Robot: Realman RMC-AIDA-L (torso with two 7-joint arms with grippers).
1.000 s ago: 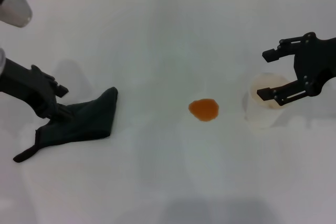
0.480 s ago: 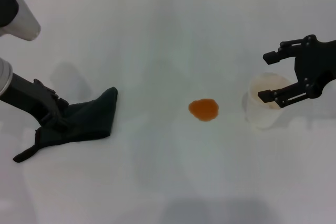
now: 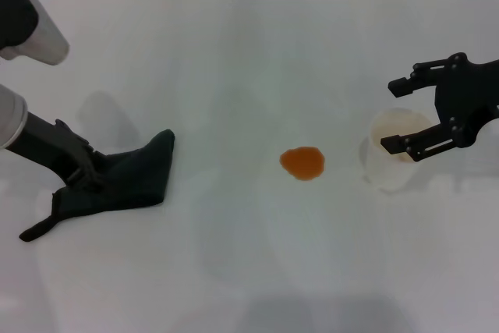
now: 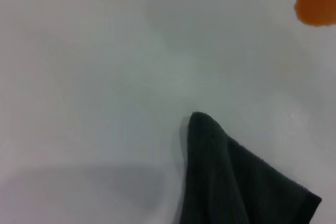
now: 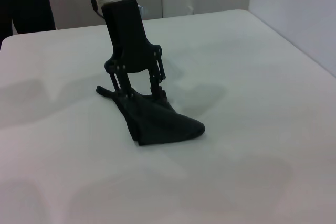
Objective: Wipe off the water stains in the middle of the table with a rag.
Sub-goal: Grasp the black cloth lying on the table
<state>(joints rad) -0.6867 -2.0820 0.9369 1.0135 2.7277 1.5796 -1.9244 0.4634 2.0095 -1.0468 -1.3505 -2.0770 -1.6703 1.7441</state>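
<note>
We see left gripper (image 3: pixel 87 171) fingers down on soft dark rag (image 3: pixel 125 181), pinch unclear | round orange stain (image 3: pixel 302 163) at 3 o'clock of rag, smooth white table (image 3: pixel 234 52) | right gripper (image 3: pixel 399 113) spread over cup (image 3: pixel 390 157)

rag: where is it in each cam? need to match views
Head view: rag at left on the table, under the left gripper.
Left wrist view: rag at the lower edge.
Right wrist view: rag mid-frame, left gripper on it.
Shared landmark: the rag's rounded corner.
</note>
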